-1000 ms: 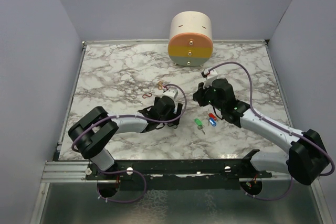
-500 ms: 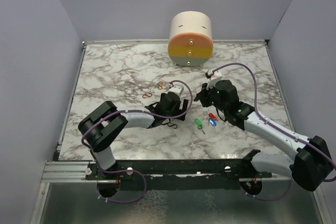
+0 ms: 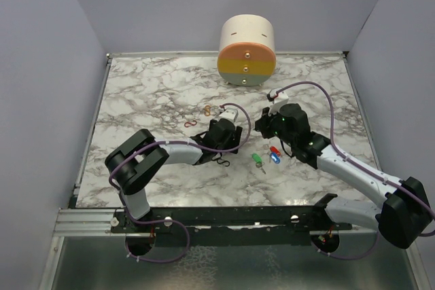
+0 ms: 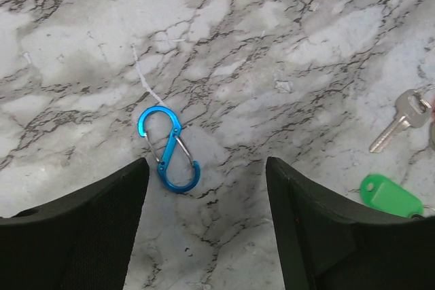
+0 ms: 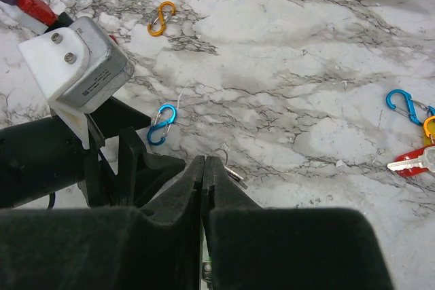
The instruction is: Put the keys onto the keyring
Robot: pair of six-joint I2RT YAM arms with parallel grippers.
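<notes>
Three keys lie together right of the table's middle: green (image 3: 257, 158), red (image 3: 274, 150) and blue (image 3: 274, 159). The left wrist view shows the green key's head (image 4: 391, 195) by my right finger. My left gripper (image 3: 226, 142) hangs low just left of them, open, with a blue S-clip between its fingers (image 4: 81, 229). My right gripper (image 3: 267, 124) is shut. The thin wire keyring (image 5: 224, 153) sticks out at its tip, and a silver key (image 4: 401, 119) hangs from it.
A round container (image 3: 247, 51) with orange, yellow and green bands stands at the back. Red (image 3: 192, 123) and orange (image 3: 207, 109) S-clips lie behind the left gripper, and a black one (image 3: 221, 161) lies in front of it. Another blue S-clip (image 5: 406, 105) lies near the red key.
My left arm has reached right, towards the keys, and its jaws have narrowed a little. The right gripper has shifted slightly right and stayed shut.
</notes>
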